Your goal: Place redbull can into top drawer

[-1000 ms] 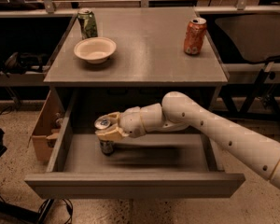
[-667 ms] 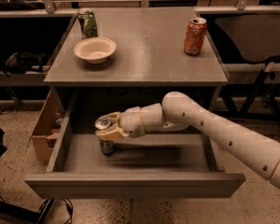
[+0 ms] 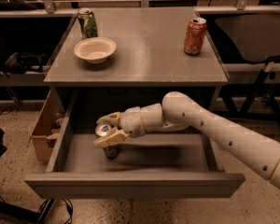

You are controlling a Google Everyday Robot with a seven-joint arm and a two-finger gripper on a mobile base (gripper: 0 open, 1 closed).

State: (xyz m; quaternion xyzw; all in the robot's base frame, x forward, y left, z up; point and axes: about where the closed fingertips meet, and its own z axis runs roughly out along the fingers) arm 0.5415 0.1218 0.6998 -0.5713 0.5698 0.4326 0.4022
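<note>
Compared with one second ago the jaws have opened wide, but the gripper [image 3: 107, 129] is at the same place inside the open drawer [image 3: 130, 186], toward its 9 o'clock side, and the arm [image 3: 214, 130] reaches in from 4 o'clock as before. The jaws are open around the top of the redbull can [image 3: 111, 151], which is upright in the drawer. Whether its bottom touches the drawer floor, I cannot tell.

On the grey counter [image 3: 149, 59] a green can [image 3: 87, 23] stands at 11 o'clock, a white bowl [image 3: 95, 49] just beside it at 10 o'clock, and an orange can [image 3: 195, 35] at 2 o'clock. A cardboard box [image 3: 41, 135] stands at 9 o'clock of the drawer, on a speckled floor [image 3: 130, 213].
</note>
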